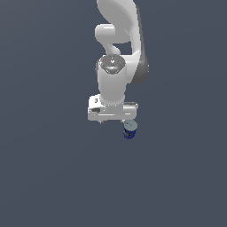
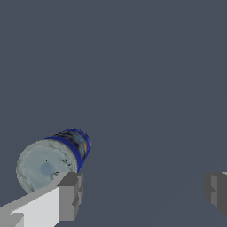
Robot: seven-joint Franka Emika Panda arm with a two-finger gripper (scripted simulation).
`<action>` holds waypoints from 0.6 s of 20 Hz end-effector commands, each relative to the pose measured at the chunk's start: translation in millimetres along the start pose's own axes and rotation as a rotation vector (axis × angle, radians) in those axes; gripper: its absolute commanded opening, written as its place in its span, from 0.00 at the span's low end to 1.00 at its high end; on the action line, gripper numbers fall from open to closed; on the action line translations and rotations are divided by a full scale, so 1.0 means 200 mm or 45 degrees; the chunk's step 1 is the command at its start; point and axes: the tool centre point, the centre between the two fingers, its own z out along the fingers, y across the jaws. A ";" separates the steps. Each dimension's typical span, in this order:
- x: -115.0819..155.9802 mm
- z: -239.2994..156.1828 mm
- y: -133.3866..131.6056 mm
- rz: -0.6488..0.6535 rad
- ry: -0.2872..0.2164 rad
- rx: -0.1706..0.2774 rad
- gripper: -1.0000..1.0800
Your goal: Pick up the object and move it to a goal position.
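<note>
My jaws stand open, empty; the can, lower left in the wrist view, looks light, rigid, slick: I should grip across its curved sides.

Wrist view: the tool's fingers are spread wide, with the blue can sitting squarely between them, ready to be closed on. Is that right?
Not quite. The tool is spread wide, but in the wrist view the blue can is not between the fingers: it lies off to one side, beyond one finger. The gap between the fingers holds nothing.
</note>
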 end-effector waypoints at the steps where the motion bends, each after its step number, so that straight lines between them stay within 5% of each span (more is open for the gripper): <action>1: 0.00 0.01 -0.02 0.007 0.001 0.001 0.96; 12: -0.04 0.11 -0.27 0.111 0.014 0.010 0.96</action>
